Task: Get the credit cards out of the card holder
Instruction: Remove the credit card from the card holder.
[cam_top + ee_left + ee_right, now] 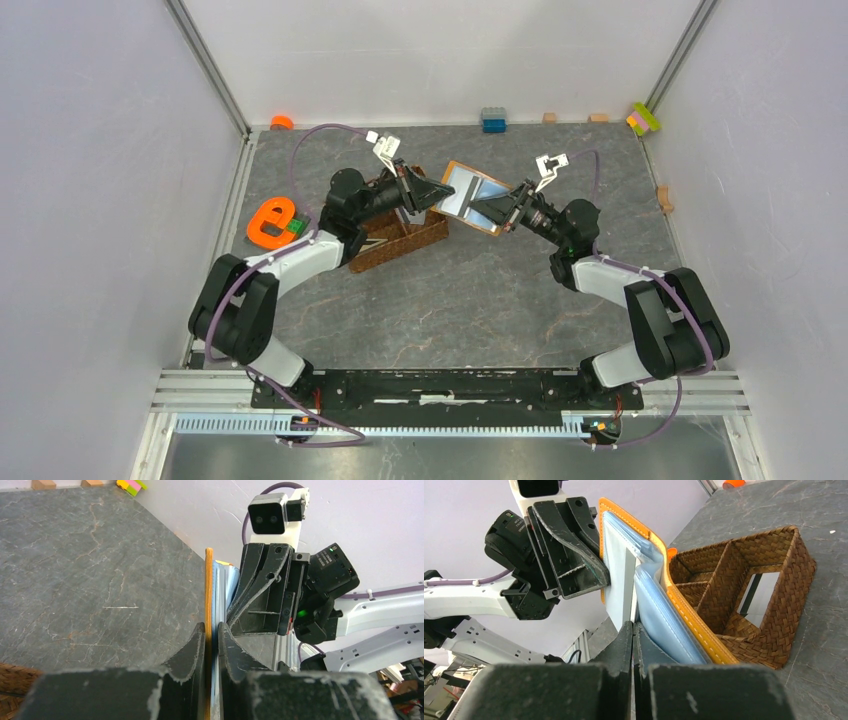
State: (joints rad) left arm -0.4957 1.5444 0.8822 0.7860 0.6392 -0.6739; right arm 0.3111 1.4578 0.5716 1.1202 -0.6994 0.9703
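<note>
The card holder (468,192), an orange wallet with pale blue lining, is held open in the air above the table's middle. My left gripper (211,632) is shut on its orange edge (209,590). From the other side, my right gripper (633,627) is shut on the lower edge of a pale credit card (620,575) that stands in the blue slots (659,615). In the top view the two grippers (432,196) (492,210) meet at the holder. Another pale card with a dark stripe (760,594) lies in a tray compartment.
A brown woven divided tray (415,238) sits just under and left of the holder. An orange e-shaped toy (270,222) lies at the left. Coloured bricks (492,120) (643,118) line the back wall. Grey walls close in on both sides.
</note>
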